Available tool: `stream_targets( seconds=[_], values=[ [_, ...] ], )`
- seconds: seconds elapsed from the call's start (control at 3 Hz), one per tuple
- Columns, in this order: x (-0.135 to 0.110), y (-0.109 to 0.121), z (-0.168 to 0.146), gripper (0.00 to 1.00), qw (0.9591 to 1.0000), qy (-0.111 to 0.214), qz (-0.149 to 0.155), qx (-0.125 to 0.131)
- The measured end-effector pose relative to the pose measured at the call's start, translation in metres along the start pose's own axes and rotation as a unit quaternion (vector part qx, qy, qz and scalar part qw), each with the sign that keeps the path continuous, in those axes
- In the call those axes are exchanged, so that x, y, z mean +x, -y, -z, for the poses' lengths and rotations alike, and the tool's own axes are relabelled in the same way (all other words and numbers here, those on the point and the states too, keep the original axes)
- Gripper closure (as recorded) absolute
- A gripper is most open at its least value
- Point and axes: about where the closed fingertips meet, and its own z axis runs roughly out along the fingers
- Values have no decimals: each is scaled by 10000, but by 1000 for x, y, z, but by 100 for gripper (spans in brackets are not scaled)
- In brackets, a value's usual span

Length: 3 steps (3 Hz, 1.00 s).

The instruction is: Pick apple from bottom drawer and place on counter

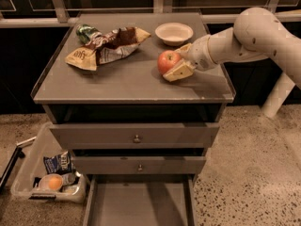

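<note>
The bottom drawer (141, 205) is seen pulled open nearest the camera, and nothing is seen on its floor. Above it, the counter (117, 81) is reached. The apple (167, 61) is found on its right side, at or just above the surface; contact cannot be told. The apple is not clasped by the gripper (175, 63), whose two fingers are spread wider than the fruit. The apple is judged firm, smooth, fairly light and apt to roll, so it is best held across its widest part. Farther back, a bowl (174, 33) is seen.
</note>
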Motion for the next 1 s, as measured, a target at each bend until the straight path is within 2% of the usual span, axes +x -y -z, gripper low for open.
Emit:
stream_targets(
  seconds=[0.33,0.67,1.0],
  values=[
    [0,0,0,11,10000,0,0,0],
    [0,0,0,0,10000,0,0,-1],
    [0,0,0,0,10000,0,0,-1]
  ],
)
